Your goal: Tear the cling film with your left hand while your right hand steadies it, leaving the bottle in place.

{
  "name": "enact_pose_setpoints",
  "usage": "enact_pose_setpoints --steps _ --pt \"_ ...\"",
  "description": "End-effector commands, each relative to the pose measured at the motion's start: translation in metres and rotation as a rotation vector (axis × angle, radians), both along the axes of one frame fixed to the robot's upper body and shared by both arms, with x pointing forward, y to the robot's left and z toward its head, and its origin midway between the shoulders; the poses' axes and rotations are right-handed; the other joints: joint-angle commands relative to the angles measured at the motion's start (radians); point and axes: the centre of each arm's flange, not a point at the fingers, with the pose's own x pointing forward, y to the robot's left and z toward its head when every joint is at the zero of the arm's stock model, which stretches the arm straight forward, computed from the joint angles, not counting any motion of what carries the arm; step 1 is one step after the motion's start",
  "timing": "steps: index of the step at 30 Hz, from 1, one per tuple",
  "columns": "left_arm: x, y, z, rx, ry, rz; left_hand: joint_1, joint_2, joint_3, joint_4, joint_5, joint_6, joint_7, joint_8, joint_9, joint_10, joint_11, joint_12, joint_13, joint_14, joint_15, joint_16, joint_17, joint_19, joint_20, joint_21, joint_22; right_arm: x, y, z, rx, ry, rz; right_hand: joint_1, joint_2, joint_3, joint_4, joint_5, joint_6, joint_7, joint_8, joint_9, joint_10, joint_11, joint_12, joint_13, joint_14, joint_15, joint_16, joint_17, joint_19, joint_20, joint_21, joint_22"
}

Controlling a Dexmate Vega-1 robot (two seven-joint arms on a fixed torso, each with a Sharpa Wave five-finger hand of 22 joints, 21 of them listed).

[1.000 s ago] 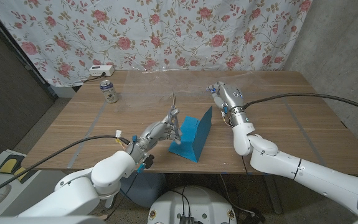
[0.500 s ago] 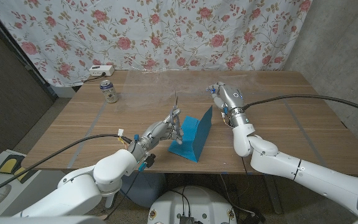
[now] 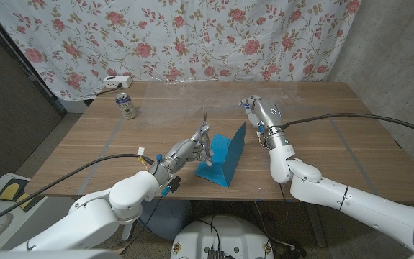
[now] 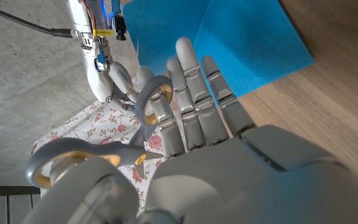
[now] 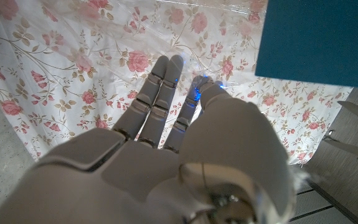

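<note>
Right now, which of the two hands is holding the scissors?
The left hand: it grips the grey-handled scissors, blades pointing up beside the blue folded sheet. The right hand holds none.

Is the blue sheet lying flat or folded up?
Folded up: one part of the blue sheet lies on the table, the other stands upright from the fold.

A wooden desk (image 3: 351, 137) with a pale plank-grain top filled the middle of the head view. Behind it, from 10 to 1 o'clock, hung a white curtain (image 3: 192, 39) printed with pink roses and green sprigs. A bare grey concrete wall (image 3: 397, 50) stood at 2 o'clock. At 9 o'clock lay dark floor (image 3: 12, 137). The light was even and soft.
</note>
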Motion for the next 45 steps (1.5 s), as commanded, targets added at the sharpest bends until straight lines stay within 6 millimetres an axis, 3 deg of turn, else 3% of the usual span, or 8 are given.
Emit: enact_pose_setpoints --steps 1,45 --pt "0.001 -0.003 0.000 -0.024 0.020 -0.035 -0.001 -0.011 -0.241 0.224 -0.006 0.041 0.089 0.000 0.002 0.039 -0.032 0.003 0.003 0.001 0.001 0.006 0.005 0.006 0.000 -0.001 0.002 -0.001 -0.001 -0.004 -0.001 -0.005 0.008 0.005 -0.004 0.006 0.000 0.004 0.005 0.001 -0.006 0.003 -0.004 -0.004 0.014 0.080 0.006 -0.164 -0.004 0.006 -0.008 -0.047 0.008 0.003" --pt "0.019 -0.003 -0.009 -0.026 0.052 -0.021 0.001 -0.011 -0.241 0.227 -0.007 0.043 0.091 -0.008 0.007 0.041 -0.034 0.000 0.008 0.003 -0.001 0.006 0.002 0.007 -0.001 -0.005 0.003 -0.008 0.000 -0.010 -0.023 -0.038 0.034 0.003 -0.005 0.010 0.001 0.004 0.009 -0.001 -0.011 0.007 -0.008 -0.005 0.023 0.069 0.012 -0.164 -0.039 0.045 -0.027 -0.055 0.056 -0.006"
